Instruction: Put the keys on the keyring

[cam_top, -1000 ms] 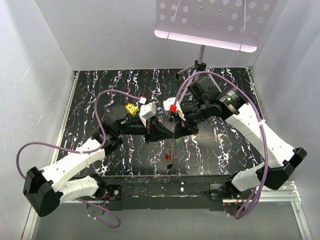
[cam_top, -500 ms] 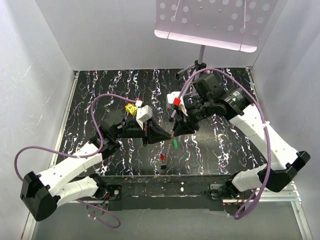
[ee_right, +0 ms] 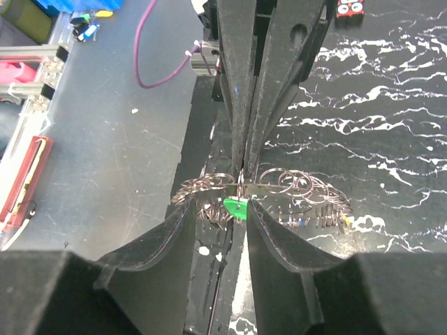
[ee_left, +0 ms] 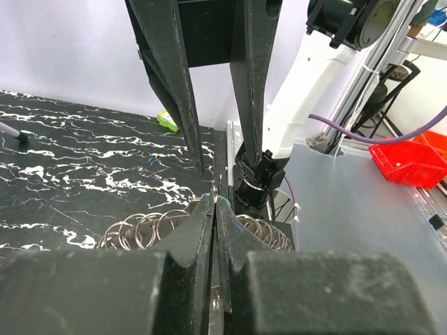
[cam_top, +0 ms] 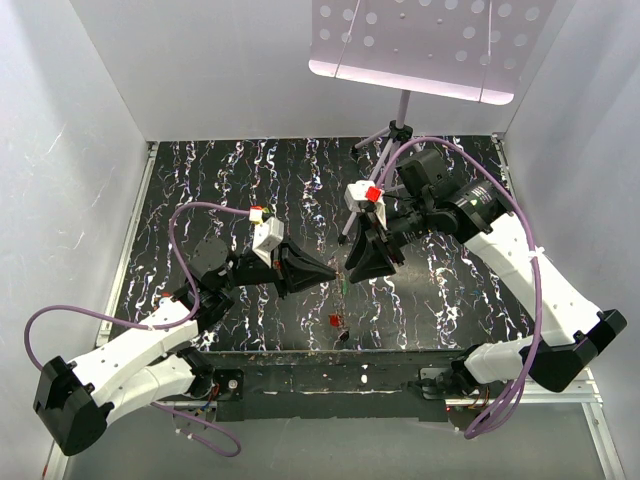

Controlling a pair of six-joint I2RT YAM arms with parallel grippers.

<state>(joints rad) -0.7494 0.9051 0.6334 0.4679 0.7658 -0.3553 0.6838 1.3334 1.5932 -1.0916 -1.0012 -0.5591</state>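
One green key [ee_right: 234,207] hangs between the spread right claw [ee_right: 222,209]. The left claw [ee_left: 214,206] pinches one keyring [ee_right: 213,181]. One red key [cam_top: 335,320] hangs from the keyring.

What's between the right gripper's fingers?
The green key, at the keyring that the left gripper pinches; the right wrist view shows it.

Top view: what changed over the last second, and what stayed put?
The right pincer opened. The left arm drew back leftward, parting the two pincers. Unchanged: the left pincer stays shut on the keyring, and the red key hangs from it.
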